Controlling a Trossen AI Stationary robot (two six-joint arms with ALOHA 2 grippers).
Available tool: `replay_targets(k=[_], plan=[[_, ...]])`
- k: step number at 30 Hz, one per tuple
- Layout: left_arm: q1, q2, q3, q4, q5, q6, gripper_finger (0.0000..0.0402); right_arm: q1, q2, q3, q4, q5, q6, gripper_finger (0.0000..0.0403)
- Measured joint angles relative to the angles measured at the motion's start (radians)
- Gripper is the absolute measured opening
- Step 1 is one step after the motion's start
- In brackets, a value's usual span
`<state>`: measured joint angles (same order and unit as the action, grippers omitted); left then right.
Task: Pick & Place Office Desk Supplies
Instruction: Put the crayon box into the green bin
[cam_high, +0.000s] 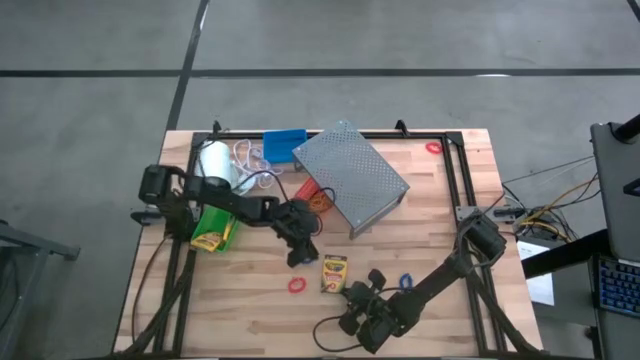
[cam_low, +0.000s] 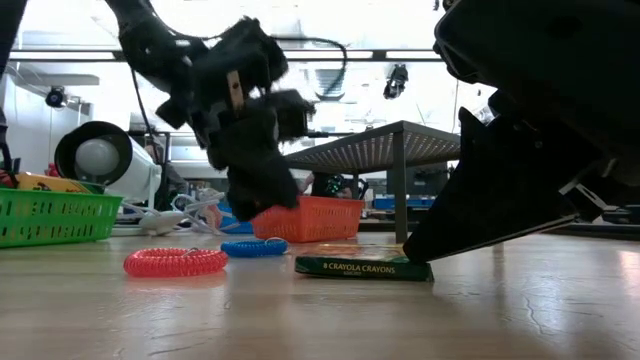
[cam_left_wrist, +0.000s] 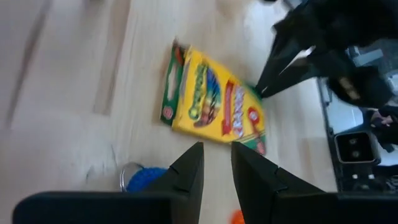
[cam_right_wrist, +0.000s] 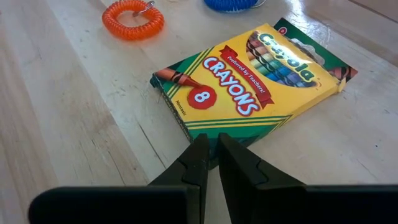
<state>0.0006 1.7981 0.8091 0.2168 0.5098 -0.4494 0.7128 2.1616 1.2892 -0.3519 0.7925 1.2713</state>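
A yellow-and-green crayon box (cam_high: 334, 272) (cam_right_wrist: 249, 81) lies flat on the table's near middle. My right gripper (cam_high: 358, 288) (cam_right_wrist: 211, 142) is shut, its tips at the box's edge. My left gripper (cam_high: 298, 252) (cam_left_wrist: 216, 155) hangs open by a narrow gap with nothing in it, just above a blue ring band (cam_low: 253, 247) (cam_left_wrist: 143, 177) and on the far left side of the box. A red ring band (cam_high: 296, 285) (cam_low: 175, 262) lies left of the box. A second crayon box (cam_high: 208, 240) sits in the green bin (cam_high: 215, 222). My right gripper touches the crayon box with its shut fingertips (cam_right_wrist: 200, 149), at the lower edge of one long side (cam_right_wrist: 205, 132) near the end marked 8. The fingers slant down from the table's near right. The box lies flat on the table.
The grey perforated rack (cam_high: 350, 175) stands at the far middle, with a red-orange bin (cam_high: 315, 197) at its left and a blue bin (cam_high: 283, 145) behind. A white roll with cord (cam_high: 213, 160) is far left. Another blue ring (cam_high: 405, 282) and another red ring (cam_high: 433, 147) lie to the right.
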Motion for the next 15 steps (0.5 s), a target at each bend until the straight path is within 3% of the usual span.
replay_targets(k=[15], plan=[[0.01, 0.072, 0.086, -0.038, 0.001, -0.001, 0.0086, 0.0, 0.0, -0.002, 0.039, -0.007, -0.042, 0.0031]])
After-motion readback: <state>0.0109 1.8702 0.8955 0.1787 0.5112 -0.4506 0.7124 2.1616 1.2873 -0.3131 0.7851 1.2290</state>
